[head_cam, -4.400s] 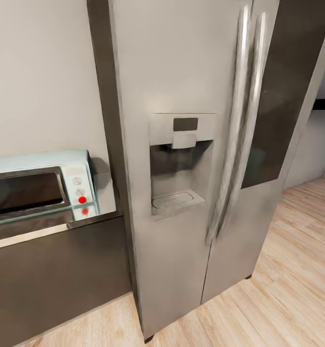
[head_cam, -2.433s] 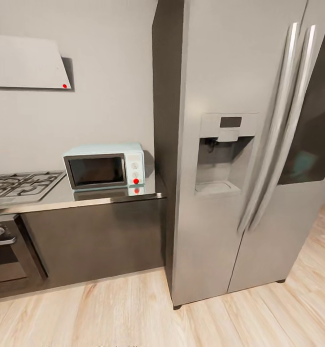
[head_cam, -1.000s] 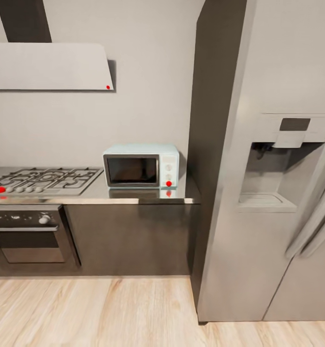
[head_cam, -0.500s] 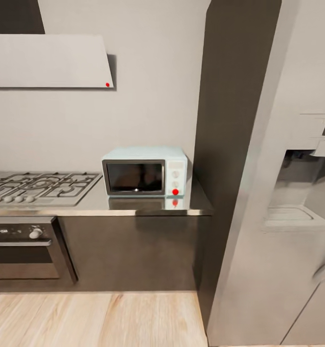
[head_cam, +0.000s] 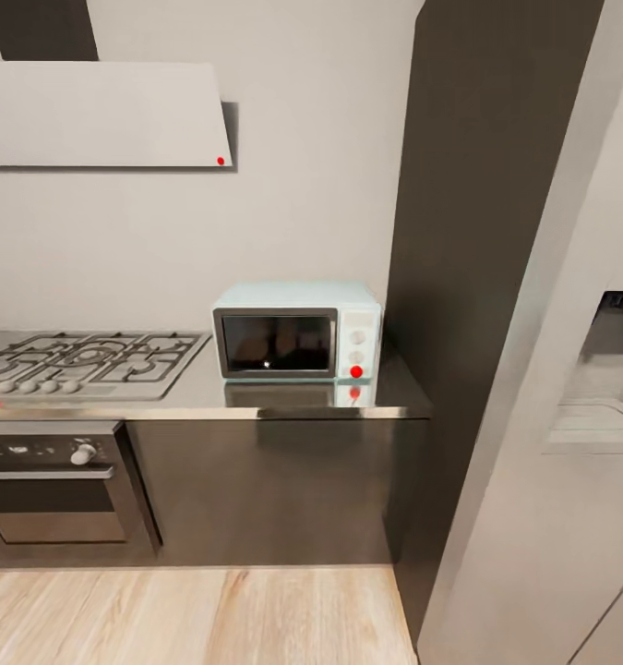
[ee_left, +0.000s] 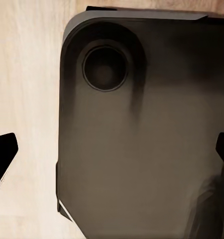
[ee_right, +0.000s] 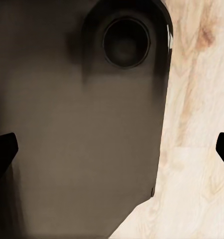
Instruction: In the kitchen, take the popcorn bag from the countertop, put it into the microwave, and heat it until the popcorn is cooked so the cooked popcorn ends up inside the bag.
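The microwave (head_cam: 297, 331) sits with its door closed at the right end of the desk (head_cam: 209, 395), beside the gas hob (head_cam: 85, 360) and against the tall fridge (head_cam: 533, 323). Below the hob is an oven (head_cam: 57, 480). Both wrist views look down on the robot's dark base (ee_left: 142, 144) over wooden floor (ee_right: 201, 124); the left gripper (ee_left: 112, 158) and right gripper (ee_right: 112, 152) are released, fingertips wide apart.

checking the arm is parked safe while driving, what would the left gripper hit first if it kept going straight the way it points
Most likely the dark grey rounded robot base panel with its round recess: the left gripper points straight down at it, fingers wide apart. The pale wood plank floor lies beyond its edge. Depth is unclear.
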